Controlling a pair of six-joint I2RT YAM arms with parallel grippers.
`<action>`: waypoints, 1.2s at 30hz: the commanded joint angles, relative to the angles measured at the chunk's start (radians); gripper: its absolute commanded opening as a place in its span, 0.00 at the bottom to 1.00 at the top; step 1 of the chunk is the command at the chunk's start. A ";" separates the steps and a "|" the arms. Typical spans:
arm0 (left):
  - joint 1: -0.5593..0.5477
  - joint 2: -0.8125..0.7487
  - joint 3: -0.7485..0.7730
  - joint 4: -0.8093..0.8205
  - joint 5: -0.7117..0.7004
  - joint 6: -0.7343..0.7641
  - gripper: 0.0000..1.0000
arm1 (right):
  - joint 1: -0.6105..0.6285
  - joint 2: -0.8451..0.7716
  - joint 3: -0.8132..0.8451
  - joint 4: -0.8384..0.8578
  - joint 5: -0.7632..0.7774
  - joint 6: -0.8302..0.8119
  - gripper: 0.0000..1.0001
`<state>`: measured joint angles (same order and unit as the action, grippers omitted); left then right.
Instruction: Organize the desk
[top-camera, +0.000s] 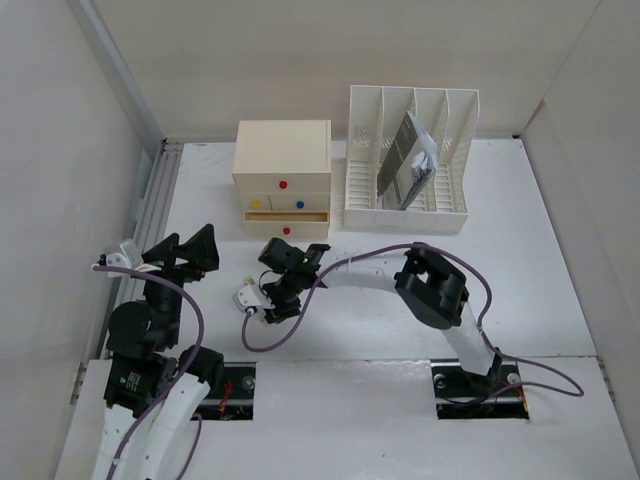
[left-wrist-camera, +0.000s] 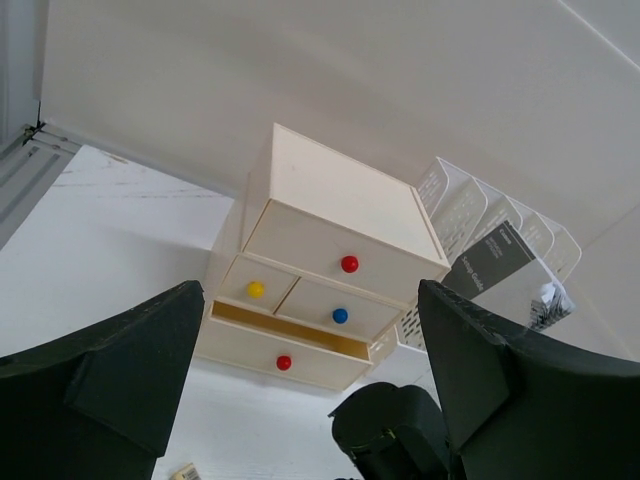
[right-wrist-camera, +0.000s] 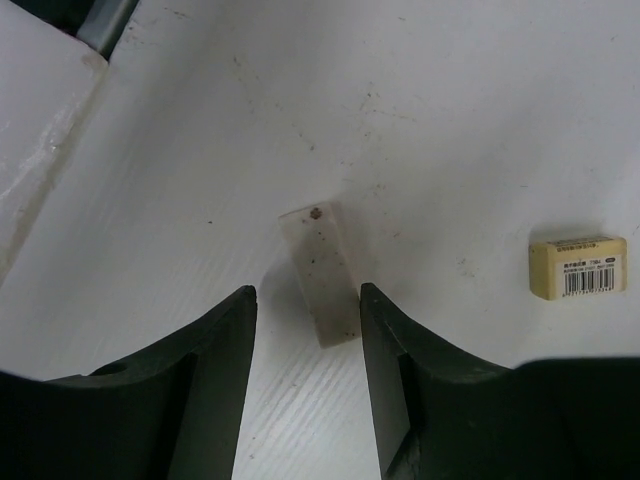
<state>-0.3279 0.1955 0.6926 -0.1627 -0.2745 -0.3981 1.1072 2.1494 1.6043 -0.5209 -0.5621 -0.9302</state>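
The white desk (top-camera: 520, 260) fills most of the overhead view and lies under everything else, with its grey rail (top-camera: 158, 195) along the left edge; at the far side stands a white slotted file rack (top-camera: 358, 190) with a grey booklet (top-camera: 400, 160) leaning in one of its middle slots; just left of the rack, apart from it, sits a cream drawer box (top-camera: 282, 150) with red, yellow and blue knobs, its bottom drawer (left-wrist-camera: 300, 355) pulled partly out; the left gripper (top-camera: 186, 248) hangs above the left part of the desk, facing the box, fingers spread wide and holding nothing; the right gripper (right-wrist-camera: 308, 292) is low over the desk in front of the box, fingers partly apart astride a small translucent block (right-wrist-camera: 322, 272) lying flat, nearer one finger, contact unclear; a yellowish eraser (right-wrist-camera: 578, 266) lies nearby.
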 joint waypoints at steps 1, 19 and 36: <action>-0.005 -0.024 0.002 0.031 0.000 0.022 0.86 | 0.000 0.013 0.052 -0.014 0.001 -0.019 0.51; -0.005 -0.024 0.002 0.031 0.009 0.022 0.89 | -0.009 -0.072 0.052 0.080 0.326 0.125 0.00; -0.005 -0.024 -0.007 0.031 0.018 0.022 0.89 | -0.199 -0.149 0.091 0.233 0.685 0.249 0.00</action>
<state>-0.3279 0.1806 0.6865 -0.1650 -0.2661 -0.3901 0.9016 2.0056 1.6573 -0.3431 0.0517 -0.7189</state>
